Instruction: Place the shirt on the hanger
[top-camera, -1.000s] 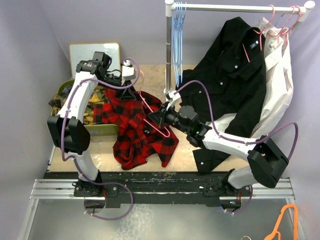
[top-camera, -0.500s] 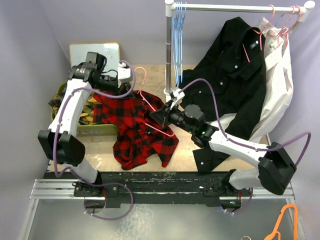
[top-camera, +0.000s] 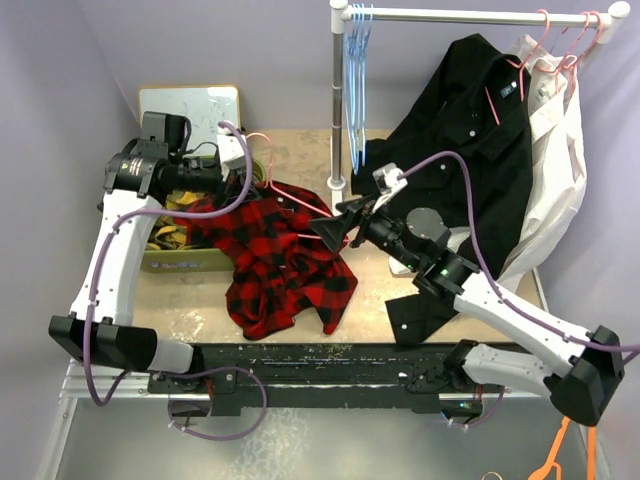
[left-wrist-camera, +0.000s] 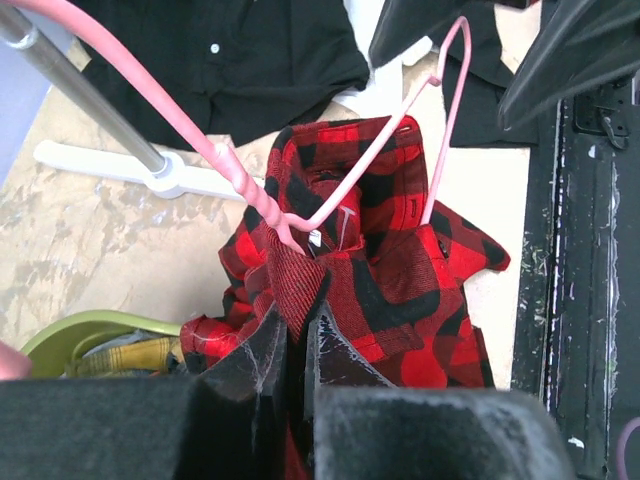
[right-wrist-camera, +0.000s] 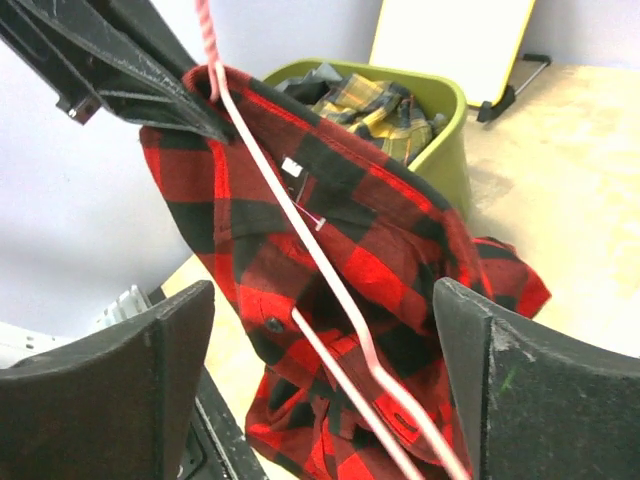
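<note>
Right now the shirt (top-camera: 285, 255) hangs bunched from its collar above the table (top-camera: 400, 160), its lower folds lying in a heap on the wood near the front edge. The collar end is lifted toward the left, beside the green bin (top-camera: 190, 258). The hanger (top-camera: 268, 165) is with it: in the left wrist view its twisted neck meets the collar, and one thin arm runs across the neck opening. In the right wrist view the wire slants down over the shirt's inner face.

The left gripper (top-camera: 245, 188) has its jaws pinched together on a fold of the collar. Whether the wire is caught in that pinch too, I cannot tell. The right gripper (top-camera: 335, 218) sits just right of the shirt with its jaws spread wide. The wire passes between them, and they grasp nothing.

Yellow-green plaid cloth (right-wrist-camera: 380, 105) fills the bin. At the back right, a black shirt (top-camera: 460, 120) and a white shirt (top-camera: 555, 130) hang from the rail (top-camera: 450, 14), with blue hangers (top-camera: 355, 60) at its left end.
</note>
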